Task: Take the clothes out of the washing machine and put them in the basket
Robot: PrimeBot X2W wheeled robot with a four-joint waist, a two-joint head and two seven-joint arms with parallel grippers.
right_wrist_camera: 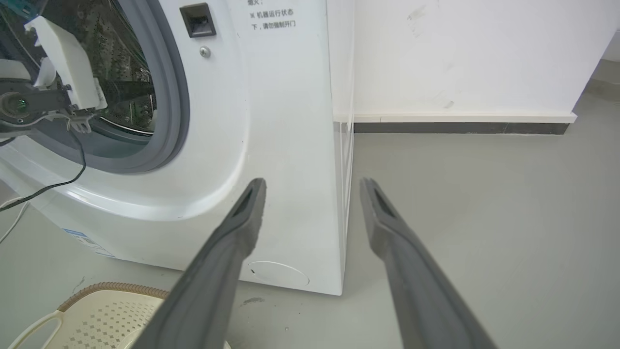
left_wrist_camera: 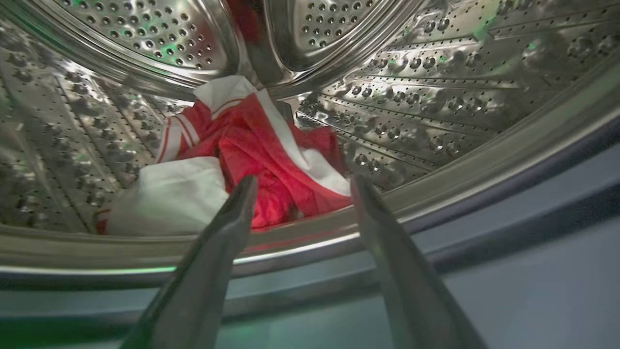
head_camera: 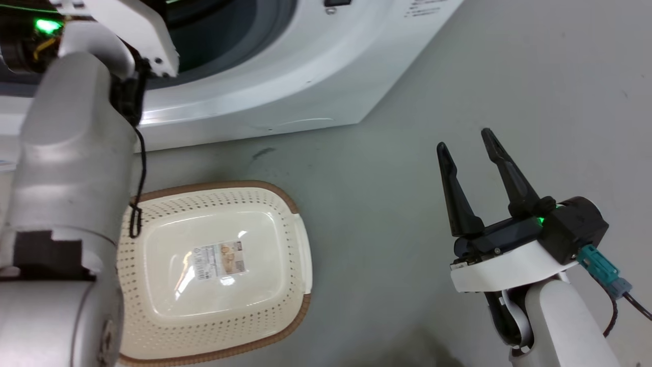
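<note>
Basket on floor before washing machine; clothes in drum.
Left gripper at drum mouth, just before clothes; right gripper over floor, right of basket.

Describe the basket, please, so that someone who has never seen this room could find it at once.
Start at the white washing machine. On the grey floor just in front of it sits the basket: cream perforated plastic, rounded rectangular. Its brown woven-look rim and the label on its bottom set it apart.
</note>
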